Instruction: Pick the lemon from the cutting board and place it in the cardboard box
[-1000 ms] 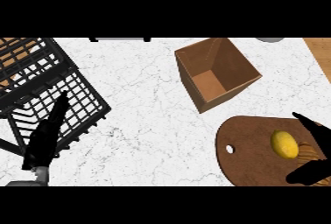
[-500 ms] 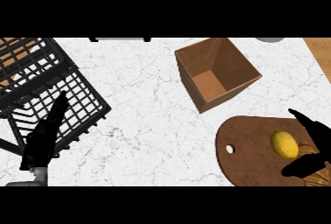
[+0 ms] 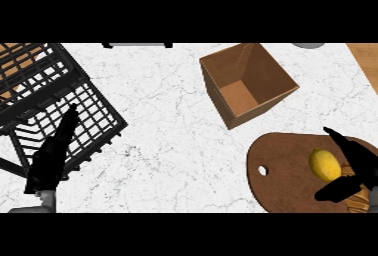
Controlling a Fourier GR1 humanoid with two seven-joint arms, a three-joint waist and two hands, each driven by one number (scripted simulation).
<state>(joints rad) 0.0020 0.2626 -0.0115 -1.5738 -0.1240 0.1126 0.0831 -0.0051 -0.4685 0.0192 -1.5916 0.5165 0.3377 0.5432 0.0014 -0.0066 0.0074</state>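
Down at four o'clock in the head view, a round brown cutting board (image 3: 284, 172) with a small hole near its left rim, lying flat on the white marbled tabletop (image 3: 170, 150). On it, toward the right side, the yellow lemon (image 3: 324, 164), resting on the wood and not lifted. Right hand (image 3: 353, 167) wrapped about the lemon's three o'clock flank: long fingers reaching up past it toward twelve o'clock, thumb curving under at five o'clock, spread wide with the fruit sitting in the gap, fingers just beside it, contact impossible to confirm from this angle. Something orange-brown and ridged (image 3: 359, 201) peeking out at the board's lower right edge, partly hidden by the thumb, hard to identify. Up at eleven o'clock from the board, well apart from the lemon, the cardboard box (image 3: 249, 82), open-topped, tilted corner-on, its brown floor in plain sight. Over at nine o'clock, a black wire rack (image 3: 52, 100) taking up the left side of the tabletop. In front of the rack, at eight o'clock, left hand (image 3: 53, 155) with fingers straight and together, pointing up toward one o'clock, holding nothing, grey forearm showing at the bottom edge. A strip of light wood (image 3: 365, 57) at the top right corner.
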